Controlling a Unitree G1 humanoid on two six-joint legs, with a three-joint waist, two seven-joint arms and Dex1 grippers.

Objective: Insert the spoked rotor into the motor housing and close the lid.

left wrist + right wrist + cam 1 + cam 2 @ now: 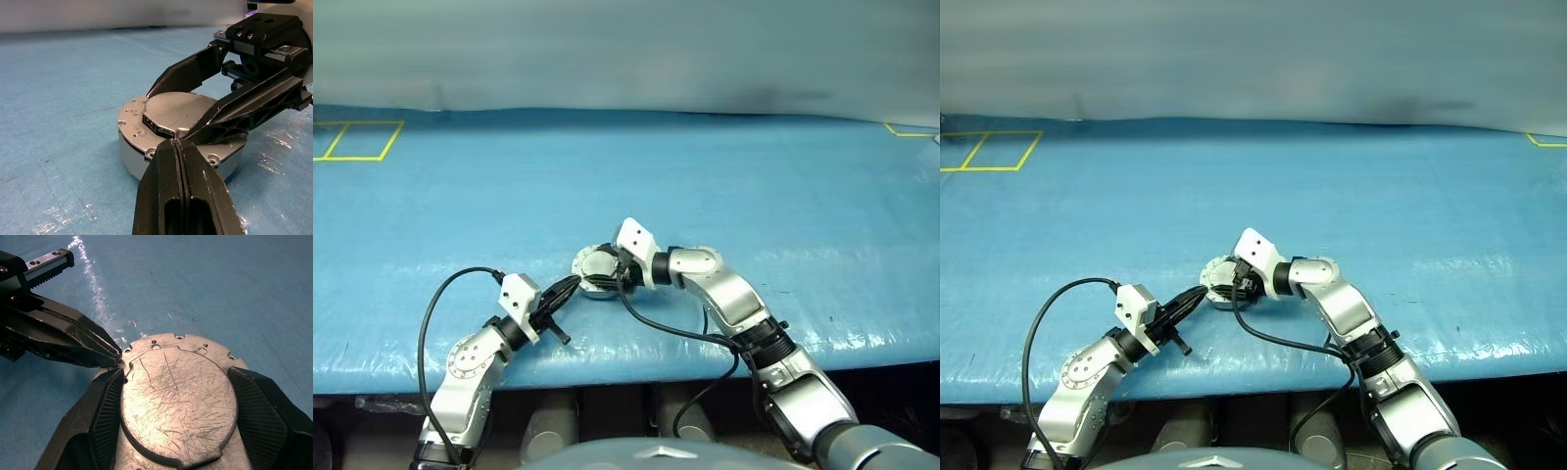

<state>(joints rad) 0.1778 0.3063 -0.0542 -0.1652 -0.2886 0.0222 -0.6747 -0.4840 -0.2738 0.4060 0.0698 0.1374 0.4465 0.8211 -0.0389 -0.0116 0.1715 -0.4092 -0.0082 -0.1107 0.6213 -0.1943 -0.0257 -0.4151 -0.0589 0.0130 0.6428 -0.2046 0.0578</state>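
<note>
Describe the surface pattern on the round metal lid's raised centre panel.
Bare silver-grey metal lid, criss-crossed with fine scratches; clearest in the right wrist view.

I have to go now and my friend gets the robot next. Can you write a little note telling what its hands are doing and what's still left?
Left end effector: shut, empty, tips against the rim of the motor housing.
Right end effector: fingers spread to either side of the lid; they grip it.
The housing sits on the blue table cover between both arms, near the front edge.
Done: the lid lies flat on the housing, looking closed. The spoked rotor is hidden, presumably inside.
Left: check the lid is seated, then release and pull both arms back.
</note>
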